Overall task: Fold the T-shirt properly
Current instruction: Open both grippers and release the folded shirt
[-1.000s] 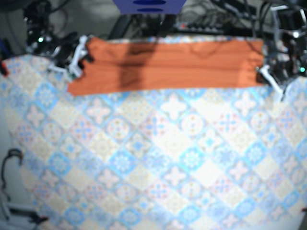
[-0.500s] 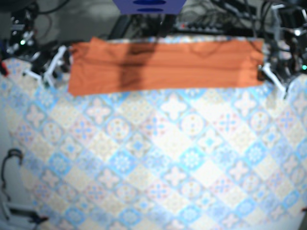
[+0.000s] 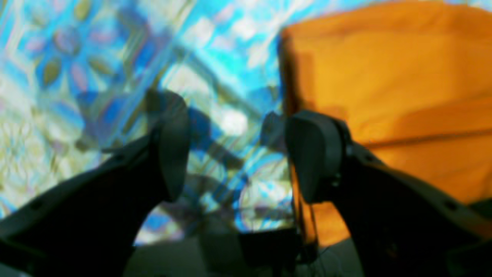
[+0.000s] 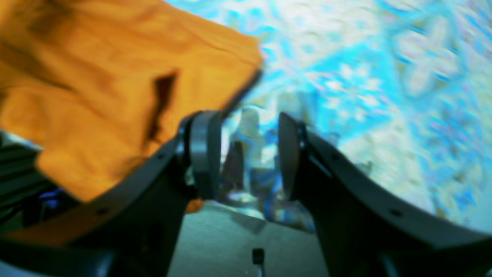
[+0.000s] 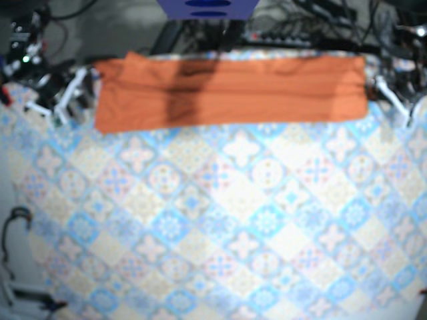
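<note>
The orange T-shirt (image 5: 230,90) lies as a long flat strip across the far side of the table, with a dark shadow band on its left part. My right gripper (image 5: 65,100) hovers just off the shirt's left end. In the right wrist view this right gripper (image 4: 248,154) is open over the tablecloth, and the shirt's corner (image 4: 115,77) lies beside its left finger. My left gripper (image 5: 393,95) sits past the shirt's right end. The left wrist view shows the left gripper (image 3: 244,154) open and empty, with the shirt's edge (image 3: 384,77) by its right finger.
A patterned blue and cream tablecloth (image 5: 220,220) covers the table. Cables and dark equipment (image 5: 300,30) crowd the far edge, beside a blue object (image 5: 207,8). A cable loop (image 5: 17,220) hangs off the table's left side.
The right gripper left the shirt's left corner and drew back to the left. The left gripper shifted right and slightly farther away, off the shirt's right end. The shirt lies flatter.
</note>
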Controlling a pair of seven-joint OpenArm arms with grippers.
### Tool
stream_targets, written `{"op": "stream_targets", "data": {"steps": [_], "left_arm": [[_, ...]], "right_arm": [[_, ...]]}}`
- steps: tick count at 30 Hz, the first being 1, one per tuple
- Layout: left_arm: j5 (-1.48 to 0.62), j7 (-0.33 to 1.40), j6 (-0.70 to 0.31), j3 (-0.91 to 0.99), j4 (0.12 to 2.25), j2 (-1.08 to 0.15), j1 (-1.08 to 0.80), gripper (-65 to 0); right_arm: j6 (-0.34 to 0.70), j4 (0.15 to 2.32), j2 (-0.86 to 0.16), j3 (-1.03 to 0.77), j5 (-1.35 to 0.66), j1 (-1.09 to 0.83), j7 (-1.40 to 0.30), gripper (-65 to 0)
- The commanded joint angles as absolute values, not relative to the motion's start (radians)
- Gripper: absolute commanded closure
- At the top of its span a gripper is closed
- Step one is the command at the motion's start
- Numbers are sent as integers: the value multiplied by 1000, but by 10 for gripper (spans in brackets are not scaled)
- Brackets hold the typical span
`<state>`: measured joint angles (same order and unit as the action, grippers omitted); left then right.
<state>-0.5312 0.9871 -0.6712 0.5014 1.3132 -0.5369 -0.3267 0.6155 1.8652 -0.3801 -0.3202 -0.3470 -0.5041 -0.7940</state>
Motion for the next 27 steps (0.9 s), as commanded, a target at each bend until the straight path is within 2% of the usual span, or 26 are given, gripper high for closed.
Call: {"op": "stream_targets", "data": {"steps": [1,8,21,27], "left_arm": [[-544,977,-677,509,1343,-559,-338,-420],[-556,977,-679,504,1346,-552,-372,-421],[-802,1078,-679,533,1345,-610,-430,-421],[-958,1135,-682,622,1241,-653,-455,-421]], "right_arm": [[613,1885,-395,-346,-358,-504,-774,-245],[613,1886,-395,-415,-358,-504,-773,-245],[613,1899,-395,-495,-351,-506,-773,-245],[613,1899,-390,-486,-226,-547,-731,-245]]}}
